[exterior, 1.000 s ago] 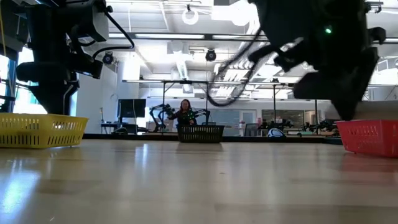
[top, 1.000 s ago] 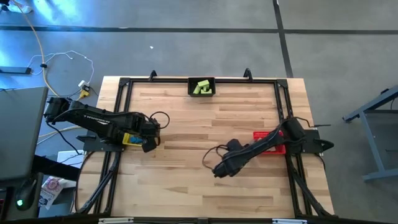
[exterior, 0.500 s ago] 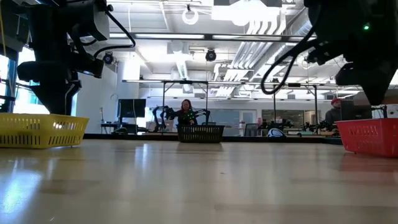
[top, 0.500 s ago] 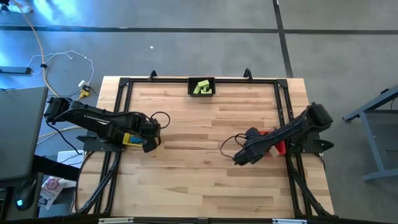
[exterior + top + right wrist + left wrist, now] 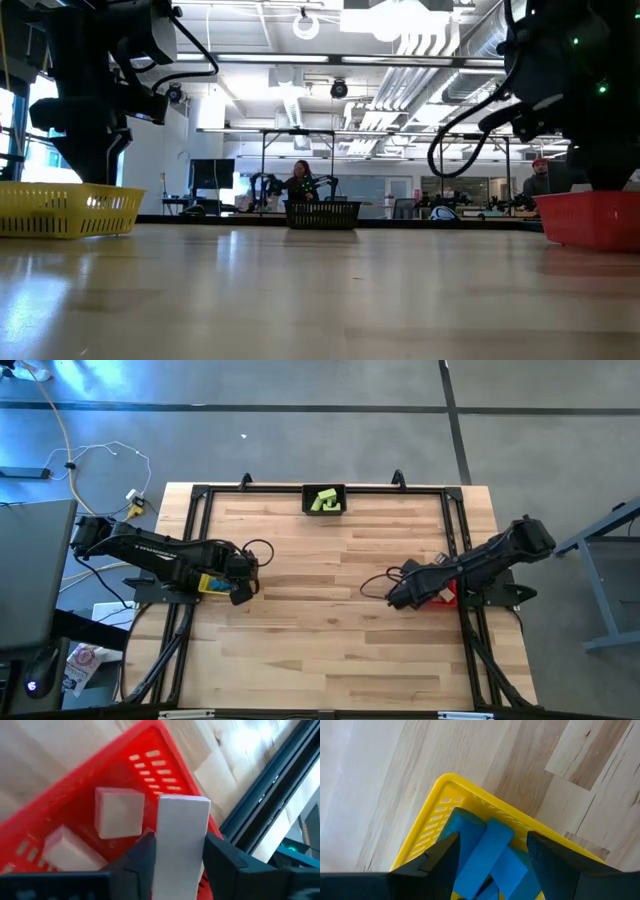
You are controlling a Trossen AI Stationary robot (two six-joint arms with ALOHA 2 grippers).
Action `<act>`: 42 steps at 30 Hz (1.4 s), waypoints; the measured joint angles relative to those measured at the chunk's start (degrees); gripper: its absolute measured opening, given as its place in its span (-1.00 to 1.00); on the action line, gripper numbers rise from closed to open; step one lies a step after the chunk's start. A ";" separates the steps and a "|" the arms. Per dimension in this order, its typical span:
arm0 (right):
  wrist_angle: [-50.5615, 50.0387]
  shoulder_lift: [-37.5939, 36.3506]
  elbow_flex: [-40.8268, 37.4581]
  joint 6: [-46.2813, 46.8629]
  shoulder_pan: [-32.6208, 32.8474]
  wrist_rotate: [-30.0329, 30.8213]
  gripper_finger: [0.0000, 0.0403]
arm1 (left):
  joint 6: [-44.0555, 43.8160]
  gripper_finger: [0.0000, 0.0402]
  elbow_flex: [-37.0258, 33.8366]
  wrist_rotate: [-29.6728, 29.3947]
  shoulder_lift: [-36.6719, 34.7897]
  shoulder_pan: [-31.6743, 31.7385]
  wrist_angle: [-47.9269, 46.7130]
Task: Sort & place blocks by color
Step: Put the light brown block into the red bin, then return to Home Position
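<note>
Since a second ago the right arm has swung from mid-table out to the right edge, so the right gripper (image 5: 400, 596) now sits over the red bin (image 5: 446, 596) in the high view, while the left arm hasn't budged. Same view: the left gripper (image 5: 240, 592) hangs over the yellow bin (image 5: 207, 584) at the left side, and the black bin (image 5: 305, 501) at the far edge holds a few lime green blocks (image 5: 325, 501). Low view next: yellow bin (image 5: 65, 208) on the left with the dark left arm above it, black bin (image 5: 322, 214) way back in the middle, red bin (image 5: 590, 218) at the right edge with the right arm's bulk hanging just over it; a person sits in the room behind the black bin. Left wrist view looks straight down into the yellow bin (image 5: 427, 821), where blue blocks (image 5: 487, 851) are piled up, and the left gripper (image 5: 492, 851) has its fingers spread wide with nothing between them. Right wrist view: a plain wood bar (image 5: 181, 840) stands between the right gripper (image 5: 180, 854) fingers, which are pressed against both its sides, right above the red bin (image 5: 170, 757). Inside that bin lie a plain wood cube (image 5: 119, 813) and another pale block (image 5: 67, 849) beside it.
</note>
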 joint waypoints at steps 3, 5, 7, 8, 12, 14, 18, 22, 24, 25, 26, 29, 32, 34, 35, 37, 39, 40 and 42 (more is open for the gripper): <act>0.31 0.00 -0.71 -0.02 -0.65 0.35 -0.23 | 0.00 0.08 0.00 0.00 0.00 0.00 -0.02; 0.32 0.00 -0.49 -0.03 -0.71 1.19 -0.12 | 0.34 0.08 0.00 0.00 0.00 -0.02 -0.02; 0.27 0.00 0.33 -0.05 -0.69 2.49 -0.05 | 0.93 0.08 0.00 -0.01 0.00 0.00 -0.02; 0.18 0.00 0.77 -0.01 -0.69 3.00 -0.03 | 1.01 0.08 0.00 -0.02 0.00 -0.01 -0.02; -2.40 0.00 3.42 0.10 -0.69 4.42 0.00 | 1.05 0.08 0.00 -0.02 0.00 0.00 -0.02; -4.32 0.00 5.33 0.95 -0.69 4.50 -0.01 | 1.08 0.08 0.00 -0.02 0.00 0.00 -0.01; -5.29 0.00 9.81 4.40 -0.10 5.46 -0.06 | 3.57 0.08 0.00 -0.16 0.00 -0.66 1.44; -1.52 0.00 14.18 5.71 2.10 10.16 -0.10 | 4.90 0.08 0.00 -0.53 -1.38 -3.85 6.17; 1.27 0.02 16.04 5.60 3.41 13.94 -0.11 | 4.89 0.08 0.00 -0.78 -2.38 -6.05 9.05; 2.70 0.01 16.84 5.56 3.96 16.08 -0.11 | 4.84 0.08 0.00 -1.14 -3.21 -7.26 10.40; 4.16 0.00 17.43 5.54 4.43 17.96 -0.11 | 4.66 0.08 0.00 -1.78 -4.07 -8.43 11.86; 8.91 0.02 18.78 3.59 5.32 21.77 -0.12 | 4.61 0.09 0.00 -4.84 -6.73 -12.23 15.46; 15.49 0.02 18.96 -0.48 5.53 22.79 -0.12 | 4.48 0.09 0.00 -8.76 -9.68 -15.74 18.62; 20.18 0.02 18.96 -3.64 5.52 22.75 -0.12 | 4.42 0.09 0.00 -11.85 -11.46 -17.97 20.87; 22.26 0.02 18.96 -5.22 5.52 22.60 -0.12 | 4.41 0.09 0.00 -13.54 -12.37 -19.07 21.27; 26.88 0.02 18.96 -8.43 5.52 22.62 -0.12 | 4.43 0.09 0.00 -17.34 -14.24 -21.35 21.56; 30.82 0.02 18.96 -11.88 5.52 22.49 -0.12 | 4.44 0.09 0.00 -20.30 -15.57 -23.59 21.57; 33.09 0.02 18.96 -13.73 5.52 22.06 -0.12 | 4.58 0.09 -0.02 -21.05 -16.34 -24.60 21.42; 36.58 0.02 18.96 -17.30 5.52 20.95 -0.12 | 5.84 0.09 0.00 -21.30 -17.45 -26.23 22.58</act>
